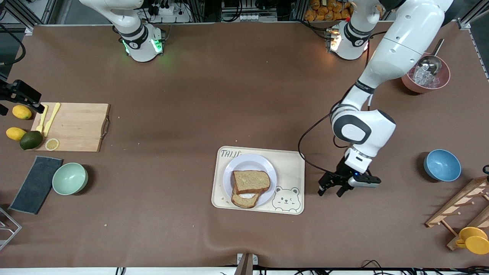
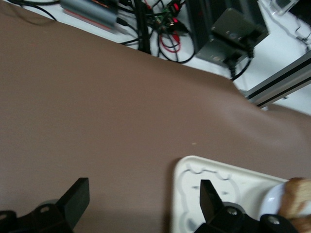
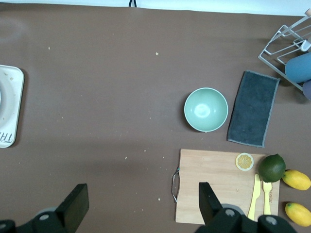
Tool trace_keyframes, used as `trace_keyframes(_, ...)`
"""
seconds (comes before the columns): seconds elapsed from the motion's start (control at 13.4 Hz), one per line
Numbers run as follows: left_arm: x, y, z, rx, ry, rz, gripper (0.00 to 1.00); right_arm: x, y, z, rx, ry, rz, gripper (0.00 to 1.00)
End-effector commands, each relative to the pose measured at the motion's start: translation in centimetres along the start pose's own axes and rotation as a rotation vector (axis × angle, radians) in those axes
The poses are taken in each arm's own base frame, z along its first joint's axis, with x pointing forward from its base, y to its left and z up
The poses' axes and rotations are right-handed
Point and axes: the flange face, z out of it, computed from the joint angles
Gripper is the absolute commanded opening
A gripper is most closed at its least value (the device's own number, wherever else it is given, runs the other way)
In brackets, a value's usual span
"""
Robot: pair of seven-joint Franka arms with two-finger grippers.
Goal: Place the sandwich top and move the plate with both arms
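The plate point(image 1: 249, 178) sits on the tray point(image 1: 294, 168), in the part toward the right arm's end of the table, beside the bear drawing. On the plate there are 2 bread slices. The sandwich top point(image 1: 251, 181) lies on the lower slice point(image 1: 244, 200), turned a little and shifted, so the lower slice sticks out on the side nearer to the front camera. Something white shows between the 2 slices.

The left gripper point(image 1: 332, 189) hangs low over the bare table just beside the tray, at the tray's edge toward the left arm's end. Its fingers point(image 2: 77, 199) stand wide apart and hold nothing. In the left wrist view the tray's bear corner and a small part of the plate with bread appear close to one finger.

The right gripper point(image 1: 7, 100) is over the table's right-arm end, near the cutting board point(image 1: 72, 126); this arm waits there. Its fingers point(image 3: 75, 206) are also spread wide and empty.

On the board lie a yellow knife and fork point(image 1: 47, 117) and a lemon slice point(image 1: 52, 144). Beside the board are 2 lemons point(image 1: 21, 111) and an avocado point(image 1: 31, 139). Nearer to the front camera are a green bowl point(image 1: 70, 178) and a dark cloth point(image 1: 36, 184). A blue bowl point(image 1: 442, 165) stands toward the left arm's end.
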Motion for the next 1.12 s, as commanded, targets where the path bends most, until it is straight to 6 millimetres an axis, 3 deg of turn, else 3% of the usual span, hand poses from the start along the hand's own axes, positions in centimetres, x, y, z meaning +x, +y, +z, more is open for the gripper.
trace_keyframes(0.0,0.6,-3.8,-1.6,0.061,-0.020,0.104,1.00,0.1,0.3,-0.5,0.001,-0.005,0.006,1.00)
trace_keyframes(0.3,2.1,-7.3,-2.6,0.127,-0.007,0.151,1.00,0.1,0.4,-0.5,0.001,-0.007,0.012,1.00)
trace_keyframes(0.52,3.5,-8.1,-3.8,0.148,0.005,0.211,1.00,0.1,0.3,-0.5,0.001,-0.007,0.012,1.00)
trace_keyframes(0.67,3.1,-8.7,-4.2,0.156,-0.011,0.228,1.00,0.1,0.3,-0.5,0.001,-0.007,0.012,1.00)
trace_keyframes(0.82,3.3,-9.7,-5.9,0.126,-0.058,0.227,1.00,0.1,0.3,-0.5,0.002,-0.007,0.012,1.00)
trace_keyframes(1.05,4.0,-9.6,-7.0,0.123,-0.157,0.272,1.00,0.1,0.3,-0.5,0.001,-0.008,0.012,1.00)
